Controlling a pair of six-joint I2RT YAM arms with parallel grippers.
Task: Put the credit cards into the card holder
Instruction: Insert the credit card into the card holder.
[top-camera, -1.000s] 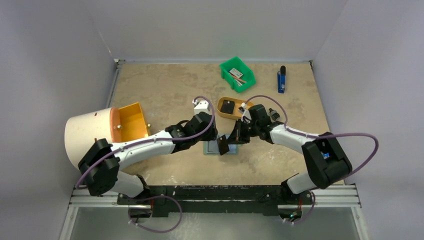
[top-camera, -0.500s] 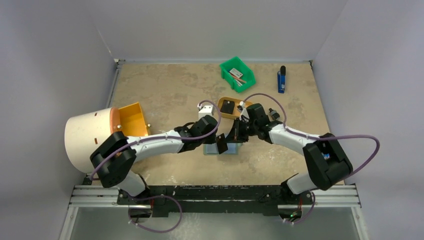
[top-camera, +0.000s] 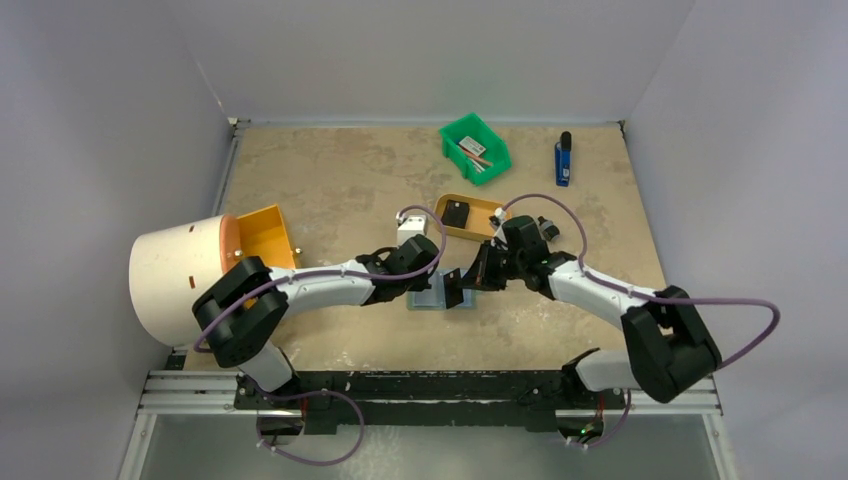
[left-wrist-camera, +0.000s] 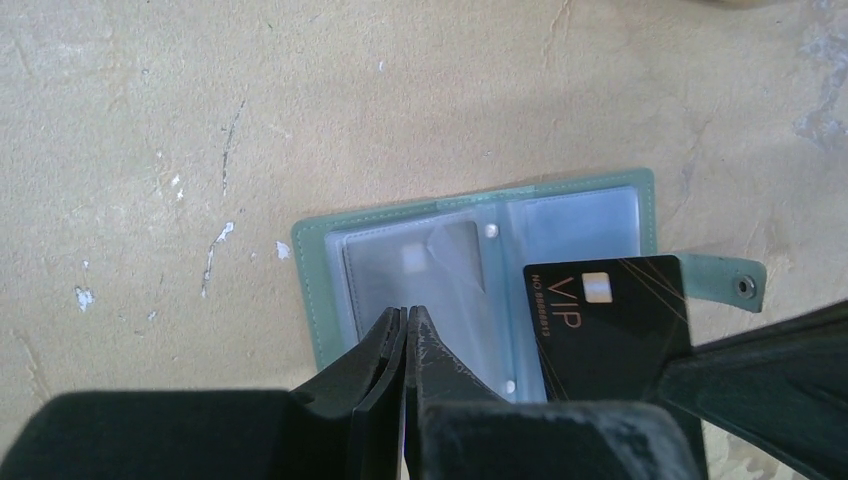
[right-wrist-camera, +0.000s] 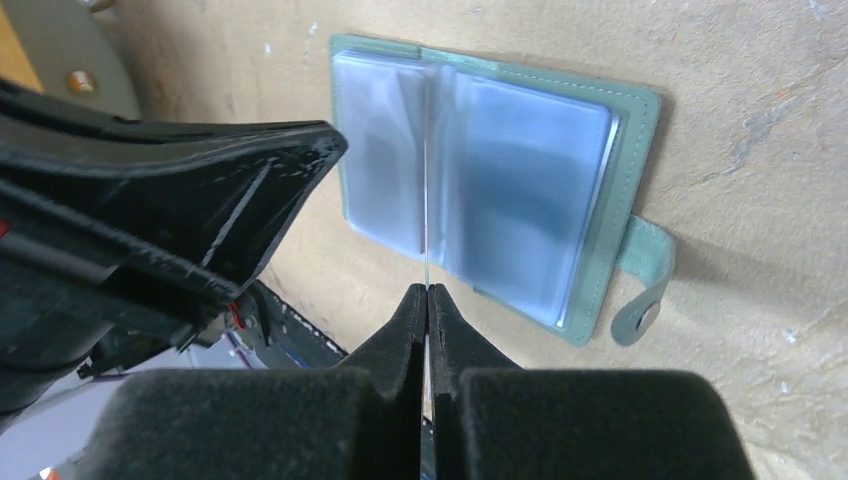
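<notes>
Wallet: the wallet (left-wrist-camera: 470, 290) lies open flat on the table (left-wrist-camera: 150, 120) between the two arms, clear pockets facing up and snap tab out to one side.
Left gripper: the left gripper (left-wrist-camera: 405, 318) is clenched, tips down on the pocket page at the wallet's near half. Whether it pinches a sleeve edge or only presses on it cannot be told.
Right gripper: the right gripper (right-wrist-camera: 428, 295) is clamped on the black card (left-wrist-camera: 610, 318), gripping it by one edge.
Black card: lifted off the table, standing on edge over the wallet's middle fold, with its lower edge close to the pockets. It is not in any pocket.
Second card: a dark flat piece (top-camera: 456, 213), likely another card, lies in the tan tray (top-camera: 481, 214) just beyond the wallet.
Done: wallet opened, one card picked up and brought to it.
Left: slide this card into a sleeve, let go, then fetch the tray card and pocket it too.
Progress: early to middle; the pockets appear to hold no card.
</notes>
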